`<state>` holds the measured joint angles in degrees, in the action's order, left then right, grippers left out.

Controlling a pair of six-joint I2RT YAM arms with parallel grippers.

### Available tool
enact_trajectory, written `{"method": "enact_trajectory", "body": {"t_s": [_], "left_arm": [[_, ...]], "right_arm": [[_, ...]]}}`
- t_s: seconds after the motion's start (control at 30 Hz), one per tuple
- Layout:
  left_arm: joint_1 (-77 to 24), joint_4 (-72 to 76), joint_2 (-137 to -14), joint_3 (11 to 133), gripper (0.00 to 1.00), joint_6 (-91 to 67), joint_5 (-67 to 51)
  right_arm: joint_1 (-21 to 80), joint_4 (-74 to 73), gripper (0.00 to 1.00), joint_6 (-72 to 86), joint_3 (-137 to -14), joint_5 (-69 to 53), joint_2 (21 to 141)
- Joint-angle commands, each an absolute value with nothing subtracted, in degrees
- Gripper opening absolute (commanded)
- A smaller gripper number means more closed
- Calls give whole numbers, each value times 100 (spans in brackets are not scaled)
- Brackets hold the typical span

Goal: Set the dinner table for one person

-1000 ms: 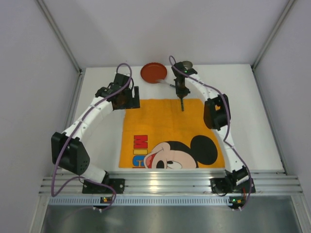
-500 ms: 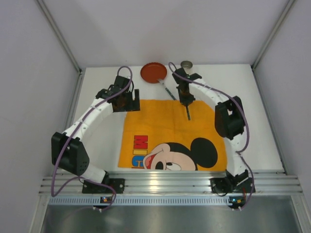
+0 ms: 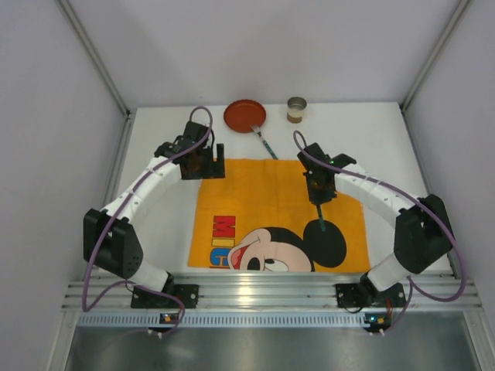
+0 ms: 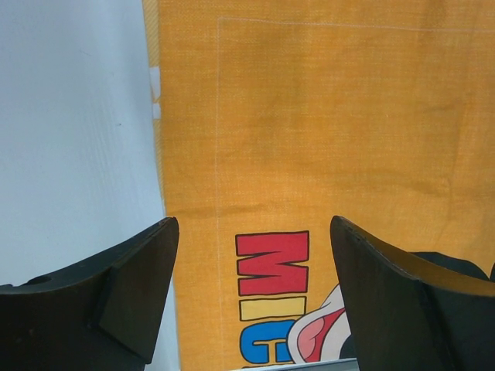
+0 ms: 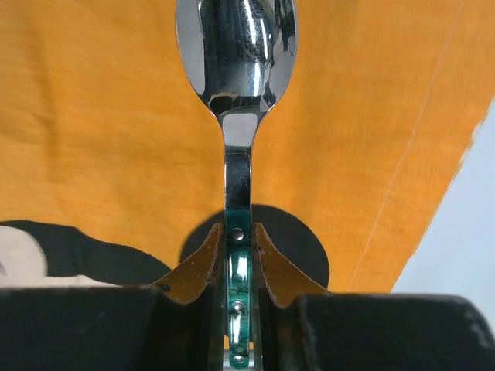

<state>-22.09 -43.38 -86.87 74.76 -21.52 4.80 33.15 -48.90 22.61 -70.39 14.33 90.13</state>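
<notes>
We count one table [image 3: 402, 185], one mat [image 3: 263, 197], one plate [image 3: 244, 116] and one cup [image 3: 296, 108]. We see two utensils: a spoon [image 5: 236, 46] and a fork.

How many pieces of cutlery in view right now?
2. A spoon held in the right jaws above the orange placemat; a fork lying on the table beside the red plate. More may hide behind the arms.

Orange placemat [image 3: 255, 189]; red plate [image 3: 244, 116], metal cup [image 3: 296, 107] beyond it
</notes>
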Motion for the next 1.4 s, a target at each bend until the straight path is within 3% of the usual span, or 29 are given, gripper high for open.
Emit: {"method": "enact_trajectory", "body": {"t_s": [0.0, 0.23, 0.67, 0.73, 0.8, 0.83, 0.9, 1.2, 1.37], "left_arm": [[-2232, -4192, -8763, 7611, 85, -2206, 343], [-2232, -4192, -9052, 7892, 85, -2390, 88], [-2285, -4043, -9641, 8331, 84, -2610, 26], [-2303, -4017, -9868, 8595, 83, -2619, 35], [-2311, -3982, -10045, 8945, 83, -2628, 44], [-2329, -3973, -10272, 9095, 83, -2645, 53], [-2355, -3999, -10519, 9603, 81, -2680, 79], [-2680, -4228, -12400, 11941, 78, -3014, 26], [-3084, -4342, -13463, 12910, 75, -3462, 1026]], "right_arm": [[2954, -4624, 0, 2575, -6365, 1512, 8579], [2128, -3991, 0, 2479, -5169, 1415, 8244], [1986, -3893, 1, 1995, -4931, 1292, 8367], [1978, -4007, 34, 2021, -4974, 1379, 8428], [1978, -4087, 55, 2021, -5010, 1406, 8420], [1978, -4130, 79, 2013, -5053, 1406, 8403], [1986, -4306, 84, 2021, -5202, 1371, 8367], [1978, -5290, 87, 1960, -6564, 1309, 8033], [1978, -5511, 87, 1898, -6882, 1354, 7963]]}}
